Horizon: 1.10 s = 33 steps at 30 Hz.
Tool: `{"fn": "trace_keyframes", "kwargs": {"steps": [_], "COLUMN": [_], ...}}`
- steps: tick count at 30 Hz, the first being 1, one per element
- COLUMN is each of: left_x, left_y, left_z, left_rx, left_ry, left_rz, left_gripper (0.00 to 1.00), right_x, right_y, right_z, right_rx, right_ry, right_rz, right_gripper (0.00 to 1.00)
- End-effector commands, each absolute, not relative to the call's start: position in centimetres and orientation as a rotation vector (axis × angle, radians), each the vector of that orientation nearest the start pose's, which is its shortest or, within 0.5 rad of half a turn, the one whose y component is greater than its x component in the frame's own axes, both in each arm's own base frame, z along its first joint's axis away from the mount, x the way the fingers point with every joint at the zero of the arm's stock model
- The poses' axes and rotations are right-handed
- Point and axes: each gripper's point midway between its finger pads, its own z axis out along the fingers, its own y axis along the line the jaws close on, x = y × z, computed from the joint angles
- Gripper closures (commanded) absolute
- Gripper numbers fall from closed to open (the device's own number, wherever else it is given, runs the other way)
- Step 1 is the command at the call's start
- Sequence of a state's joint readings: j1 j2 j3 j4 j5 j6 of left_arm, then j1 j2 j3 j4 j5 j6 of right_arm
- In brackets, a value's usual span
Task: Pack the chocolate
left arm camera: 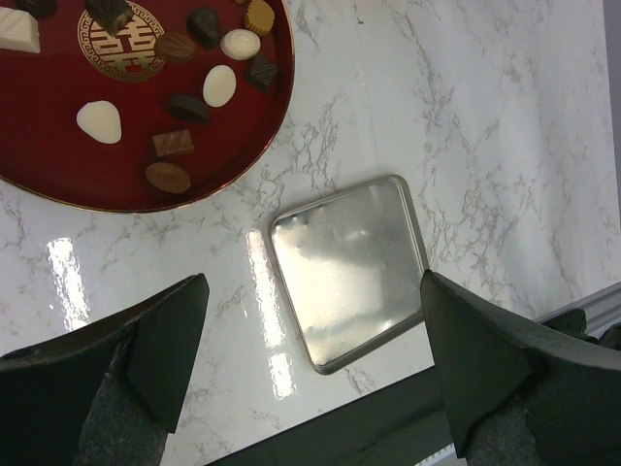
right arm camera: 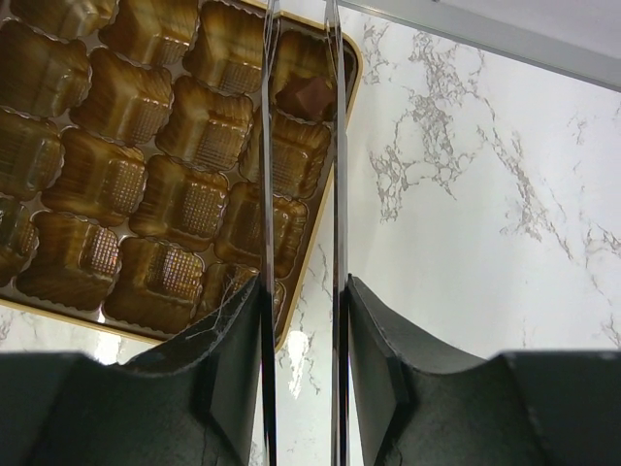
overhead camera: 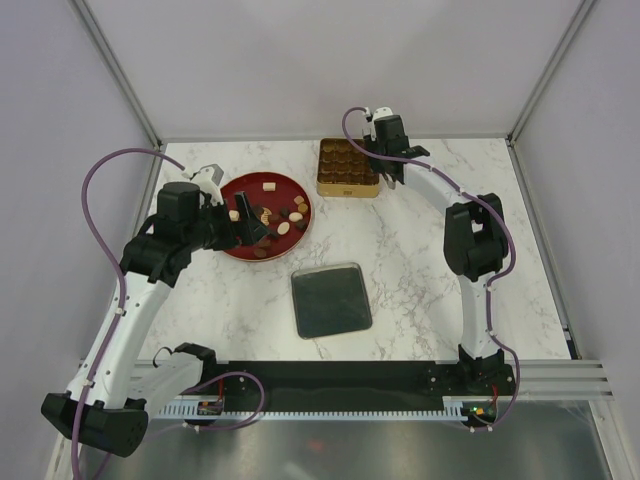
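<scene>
Several chocolates, dark [left arm camera: 187, 107], brown [left arm camera: 168, 177] and cream [left arm camera: 99, 121], lie on the red dish [overhead camera: 240, 248], which also shows in the left wrist view [left arm camera: 39, 165]. My left gripper [overhead camera: 250, 225] hangs over the dish, wide open and empty [left arm camera: 310, 359]. My right gripper [overhead camera: 385, 170] holds thin metal tongs [right arm camera: 337, 146] at the right edge of the gold tin [overhead camera: 347, 188]. The tong tips frame one brown chocolate [right arm camera: 309, 94] lying in a corner cell of the tin [right arm camera: 126, 97]. The other cells in that view are empty.
A square silver lid [overhead camera: 331, 300] lies flat on the marble table in front of the dish and also shows in the left wrist view [left arm camera: 349, 272]. White walls close off the back and sides. The arm bases stand on a black rail at the near edge.
</scene>
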<state>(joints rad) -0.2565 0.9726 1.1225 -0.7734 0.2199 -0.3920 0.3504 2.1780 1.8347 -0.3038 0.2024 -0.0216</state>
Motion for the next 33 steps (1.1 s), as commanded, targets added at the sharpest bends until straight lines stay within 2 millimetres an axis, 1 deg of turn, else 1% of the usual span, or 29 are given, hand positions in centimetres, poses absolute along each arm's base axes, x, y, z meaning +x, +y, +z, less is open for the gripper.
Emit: {"fn": "trace_keyframes", "kwargs": {"steps": [1, 4, 5, 7, 8, 9, 11, 12, 14, 15, 17, 18, 19, 20, 21, 22, 23, 24, 25, 27, 28, 33], "left_x": [26.2, 26.1, 26.1, 25.9, 25.9, 25.8, 25.6, 25.5, 25.3, 25.1, 25.0, 24.8, 24.8, 24.7, 24.6, 24.5, 24.5, 24.5, 24.4, 24.4, 24.3, 24.3], "left_y": [-12.6, -12.6, -12.6, -12.6, -12.5, -12.4, -12.3, -12.3, -12.2, -12.2, -12.2, -12.2, -12.2, -12.2, -12.3, -12.4, -12.4, -12.4, -12.4, -12.4, -12.4, -12.3], "left_z": [27.5, 27.8, 27.9, 28.3, 28.5, 28.6, 29.0, 29.3, 29.4, 29.7, 29.8, 29.8, 29.9, 30.1, 30.1, 30.2, 30.2, 30.3, 30.4, 30.4, 30.5, 30.3], "left_rx": [-0.017, -0.013, -0.013, -0.01, -0.008, -0.009, -0.007, -0.006, -0.006, -0.004, -0.006, -0.005, -0.005, -0.005, -0.007, -0.004, -0.005, -0.002, -0.001, 0.0, -0.001, -0.002], "left_ry": [2.172, 2.161, 2.158, 2.149, 2.142, 2.14, 2.129, 2.124, 2.121, 2.111, 2.109, 2.106, 2.104, 2.099, 2.1, 2.098, 2.096, 2.093, 2.093, 2.092, 2.089, 2.092], "left_rz": [-0.633, -0.634, -0.634, -0.635, -0.633, -0.63, -0.625, -0.627, -0.629, -0.632, -0.634, -0.636, -0.639, -0.644, -0.65, -0.657, -0.658, -0.659, -0.661, -0.663, -0.662, -0.653], "left_gripper": [0.02, 0.02, 0.02, 0.02, 0.02, 0.02, 0.02, 0.01, 0.02, 0.01, 0.01, 0.02, 0.01, 0.01, 0.02, 0.02, 0.01, 0.01, 0.02, 0.02, 0.01, 0.02], "right_x": [58.1, 58.1, 58.0, 57.5, 57.1, 56.5, 55.6, 54.8, 53.7, 52.6, 51.4, 50.4, 50.0, 49.4, 48.4, 48.1, 47.7, 46.9, 46.8, 46.5, 46.6, 47.0], "right_y": [16.9, 17.3, 17.6, 18.4, 18.9, 20.0, 21.4, 23.1, 25.1, 27.3, 29.2, 31.1, 32.0, 33.0, 34.6, 35.4, 36.1, 37.4, 38.0, 39.0, 39.4, 39.9], "right_z": [14.5, 15.9, 17.2, 18.5, 19.6, 20.1, 21.1, 21.1, 21.3, 21.1, 20.4, 20.1, 19.3, 18.8, 18.4, 17.3, 16.7, 16.3, 15.2, 14.4, 13.4, 11.1], "right_rx": [-0.282, -0.283, -0.281, -0.288, -0.292, -0.311, -0.336, -0.371, -0.415, -0.472, -0.523, -0.562, -0.589, -0.615, -0.657, -0.698, -0.728, -0.779, -0.805, -0.836, -0.853, -0.886], "right_ry": [2.112, 2.09, 2.069, 2.049, 2.031, 2.021, 1.999, 1.996, 1.988, 1.982, 1.988, 1.985, 1.997, 1.999, 1.996, 2.002, 2.002, 1.991, 1.999, 1.996, 2.005, 2.028], "right_rz": [-0.045, -0.015, 0.006, 0.042, 0.065, 0.083, 0.104, 0.126, 0.161, 0.205, 0.235, 0.265, 0.282, 0.302, 0.322, 0.33, 0.335, 0.351, 0.355, 0.355, 0.35, 0.331], "right_gripper": [0.55, 0.57, 0.58, 0.58, 0.57, 0.57, 0.57, 0.57, 0.57, 0.57, 0.57, 0.57, 0.57, 0.56, 0.55, 0.55, 0.55, 0.55, 0.55, 0.54, 0.55, 0.54]}}
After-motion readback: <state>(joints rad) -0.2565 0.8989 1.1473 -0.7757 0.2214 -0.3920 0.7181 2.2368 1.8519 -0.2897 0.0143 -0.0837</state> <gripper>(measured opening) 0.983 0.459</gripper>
